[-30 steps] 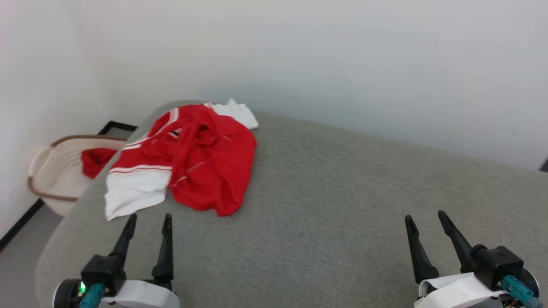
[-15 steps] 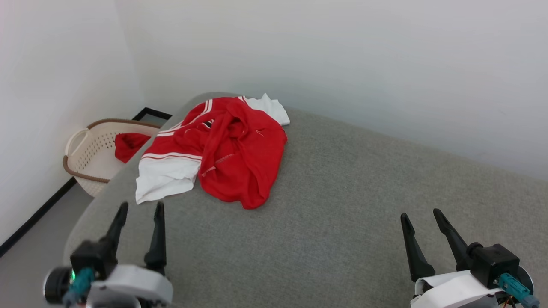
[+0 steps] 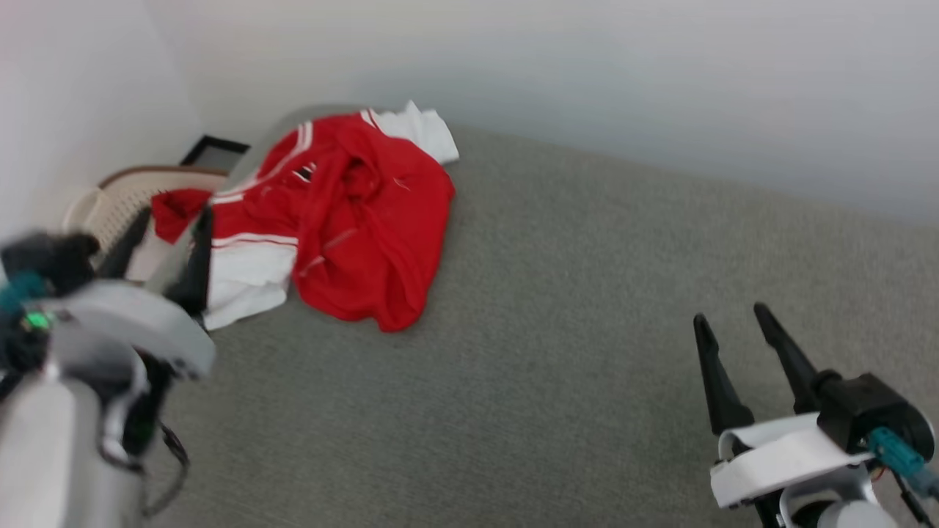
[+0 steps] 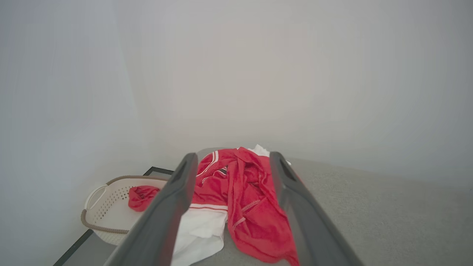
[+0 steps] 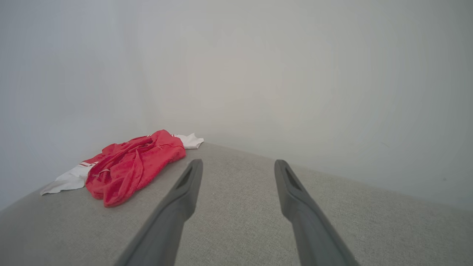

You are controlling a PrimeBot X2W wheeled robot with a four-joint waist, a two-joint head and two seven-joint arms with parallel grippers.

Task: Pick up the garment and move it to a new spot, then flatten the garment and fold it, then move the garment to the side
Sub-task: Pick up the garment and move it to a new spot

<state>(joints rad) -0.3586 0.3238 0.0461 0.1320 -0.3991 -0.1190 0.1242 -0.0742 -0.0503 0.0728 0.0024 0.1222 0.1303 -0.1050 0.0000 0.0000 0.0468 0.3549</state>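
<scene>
Garment (image 3: 352, 220) — crumpled (untouched) | left claw (image 4: 232, 156) agape | right claw (image 5: 239, 162) agape

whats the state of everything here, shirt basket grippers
red jersey shirt with white sleeves: crumpled, unfolded, on grey fabric surface
cream perforated plastic basket: on floor, holds red cloth
left gripper: open, empty
right gripper: open, empty

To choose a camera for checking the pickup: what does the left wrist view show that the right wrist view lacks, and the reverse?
Left wrist view: a pale laundry basket with a red cloth inside, seen past the open left gripper. Right wrist view: the open right gripper over the grey surface. Both: the crumpled garment on that surface and the white wall.
</scene>
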